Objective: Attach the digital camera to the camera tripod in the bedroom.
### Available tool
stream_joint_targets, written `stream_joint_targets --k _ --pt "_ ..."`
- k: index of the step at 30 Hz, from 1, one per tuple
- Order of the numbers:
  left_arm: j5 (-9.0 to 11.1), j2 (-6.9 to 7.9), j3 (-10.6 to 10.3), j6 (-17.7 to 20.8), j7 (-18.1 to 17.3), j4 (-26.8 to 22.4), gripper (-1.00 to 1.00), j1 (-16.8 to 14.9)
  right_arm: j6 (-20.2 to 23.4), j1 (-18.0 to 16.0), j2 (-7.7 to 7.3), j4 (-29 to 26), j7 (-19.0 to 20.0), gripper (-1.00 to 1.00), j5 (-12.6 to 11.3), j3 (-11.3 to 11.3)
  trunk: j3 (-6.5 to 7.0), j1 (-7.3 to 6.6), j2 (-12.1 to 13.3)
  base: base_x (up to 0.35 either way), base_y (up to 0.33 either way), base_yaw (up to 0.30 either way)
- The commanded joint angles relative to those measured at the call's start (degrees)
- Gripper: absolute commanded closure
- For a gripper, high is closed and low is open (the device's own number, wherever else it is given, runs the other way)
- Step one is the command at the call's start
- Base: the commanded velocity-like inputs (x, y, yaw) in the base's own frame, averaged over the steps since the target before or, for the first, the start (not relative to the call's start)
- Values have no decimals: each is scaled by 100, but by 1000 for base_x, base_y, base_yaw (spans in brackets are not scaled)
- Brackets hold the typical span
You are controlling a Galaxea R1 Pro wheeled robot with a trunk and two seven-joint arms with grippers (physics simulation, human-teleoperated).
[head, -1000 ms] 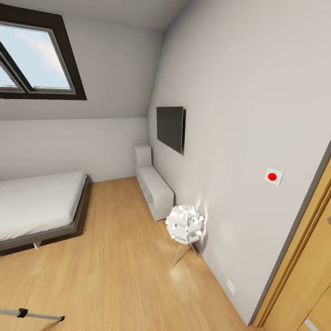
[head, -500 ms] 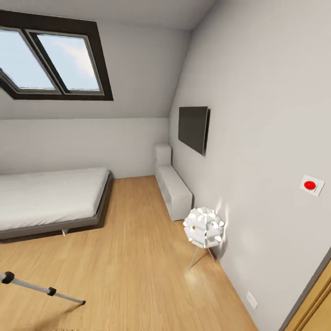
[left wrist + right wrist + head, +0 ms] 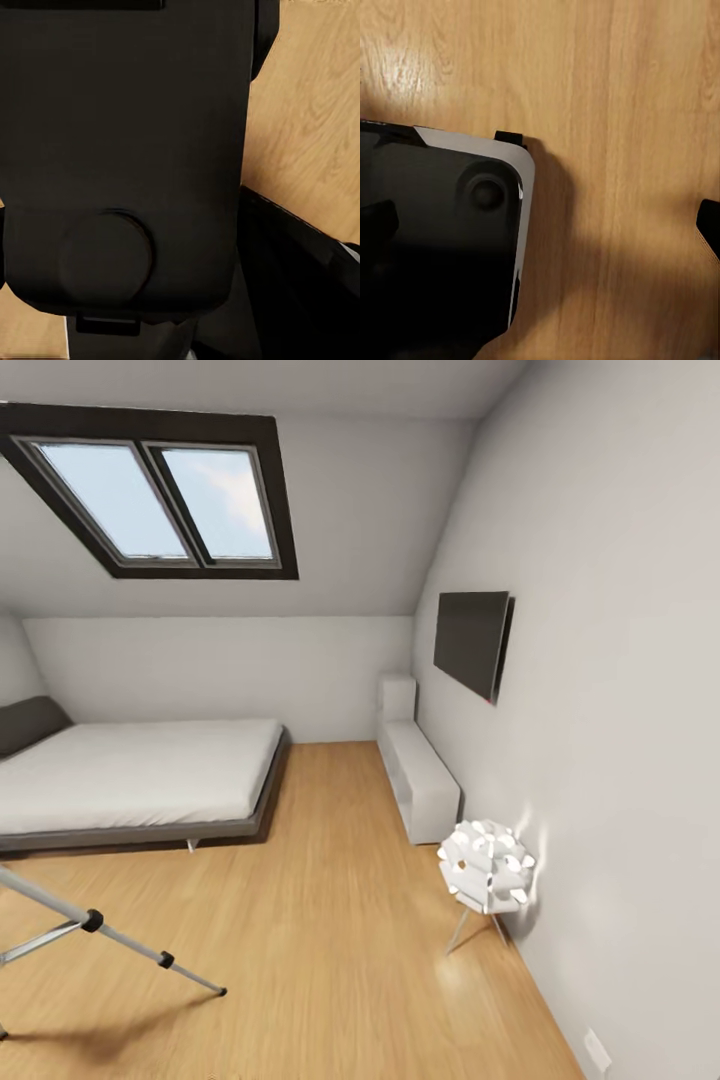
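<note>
In the head view the camera tripod (image 3: 95,925) enters at the lower left of the bedroom. Only its silver telescoping legs with black joints show, spread over the wood floor; its head is out of frame. The left wrist view has the black body of the digital camera (image 3: 120,150) pressed right up against the lens, a round dial on its face, with my left gripper shut on it and the fingers hidden behind it. My right gripper (image 3: 540,225) hangs open over the floor, its dark fingertips (image 3: 709,225) at the picture's edges, the digital camera's black body in view between them.
A low grey bed (image 3: 130,780) stands at the left under a dark-framed skylight (image 3: 165,495). Along the right wall are a white bench (image 3: 420,775), a wall screen (image 3: 470,640) and a white ball lamp (image 3: 487,870) on thin legs. The black digital camera shows under the right wrist.
The head view has swung to the left: the door frame and red wall button have left the picture, the bed and skylight show more fully, and more of the tripod legs has come in.
</note>
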Motion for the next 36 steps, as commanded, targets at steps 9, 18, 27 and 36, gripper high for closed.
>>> stream_joint_targets --k 9,18,27,36 --pt "32 -3 -50 -16 30 0 100 -1 -37 -5 -1 16 13 -100 -27 35 -2 2 -3 0 0 299" --pt "32 -3 -50 -25 32 0 100 -1 -46 -5 -1 17 11 -100 -35 35 -2 2 -3 0 0 299" --pt "-39 109 -83 -42 24 -73 100 -1 -59 -5 11 16 10 -100 -41 35 -2 2 -3 0 0 299" --pt "-62 169 -86 -43 24 -72 100 -1 -63 -5 14 16 12 -100 -33 35 -2 2 -3 0 0 299"
